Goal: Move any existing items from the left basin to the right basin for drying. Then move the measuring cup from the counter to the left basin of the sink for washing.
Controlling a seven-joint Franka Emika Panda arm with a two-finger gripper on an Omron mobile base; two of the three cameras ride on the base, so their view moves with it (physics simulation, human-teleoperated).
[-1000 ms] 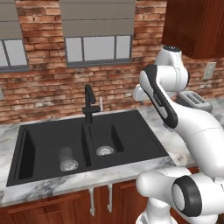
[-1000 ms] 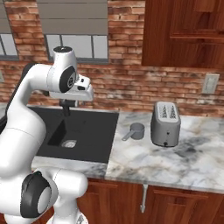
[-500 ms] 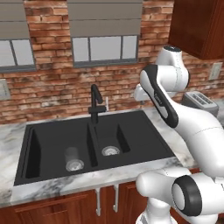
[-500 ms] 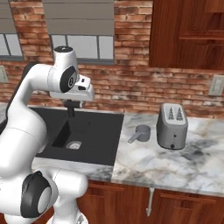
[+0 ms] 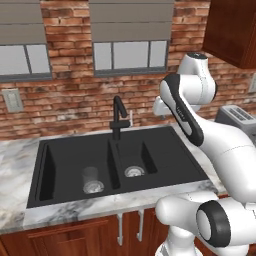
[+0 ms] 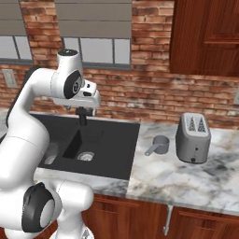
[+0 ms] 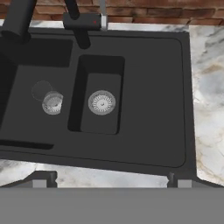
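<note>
A black double sink (image 5: 165, 137) is set in the marble counter. A clear glass (image 5: 91, 179) stands upright by the drain of the left basin, and the hand view shows that glass (image 7: 49, 99) too. The smaller right basin (image 7: 101, 103) holds just its drain. A grey measuring cup (image 6: 160, 145) with a handle sits on the counter between sink and toaster. My gripper (image 7: 110, 179) hangs high above the sink, open, its fingertips (image 7: 43, 178) far apart with nothing between them. The white hand (image 6: 88, 95) hovers near the faucet.
A black faucet (image 5: 118, 117) rises behind the divider between the basins. A silver toaster (image 6: 193, 137) stands on the counter right of the measuring cup. A brick wall with windows runs behind, and a wooden cabinet (image 6: 205, 37) hangs at the upper right.
The whole scene has slid rightward in both base views, so the base has turned left. The arm keeps its pose and the gripper stays open.
</note>
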